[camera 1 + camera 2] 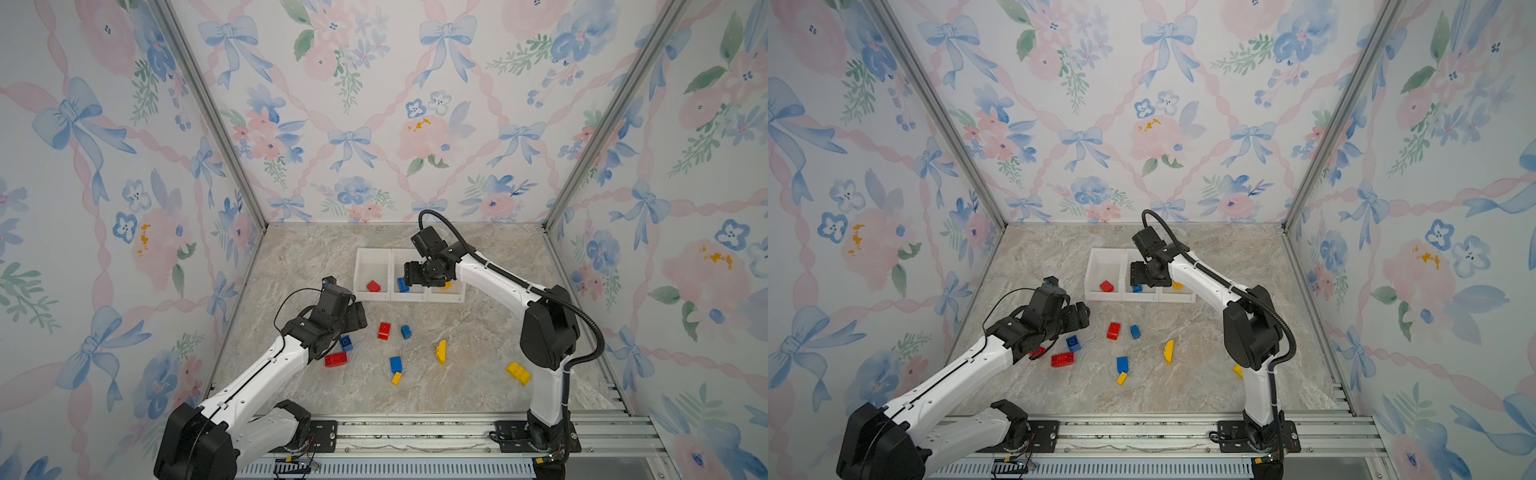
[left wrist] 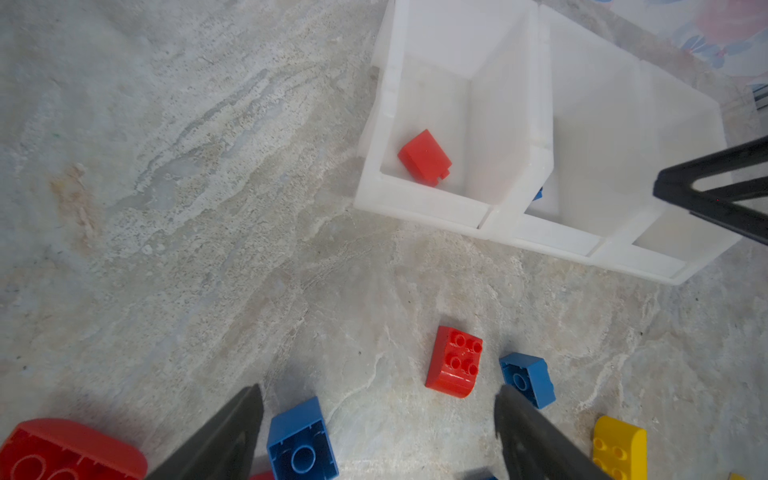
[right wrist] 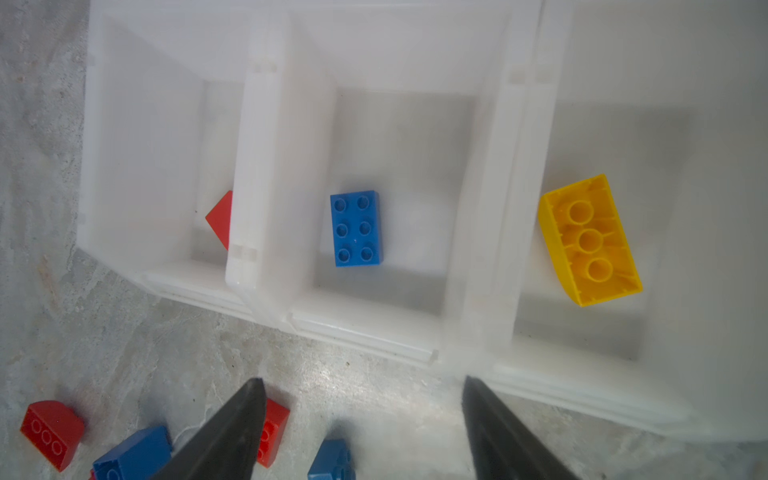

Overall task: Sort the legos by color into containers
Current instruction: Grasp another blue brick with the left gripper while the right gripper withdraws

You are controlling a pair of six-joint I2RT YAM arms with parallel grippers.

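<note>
Blue lego (image 1: 402, 285) lies in the middle container (image 1: 409, 297), at 9 o'clock of my right end effector (image 1: 422, 283), jaws apart and empty; left end effector (image 2: 378, 387) apart too.

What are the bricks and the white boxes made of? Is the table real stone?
The legos look like hard glossy plastic: even colour, moulded studs, shiny highlights. The containers look like milky matte plastic; their walls seem slightly see-through. The table has a marble pattern; real stone or a print, I cannot tell.
</note>
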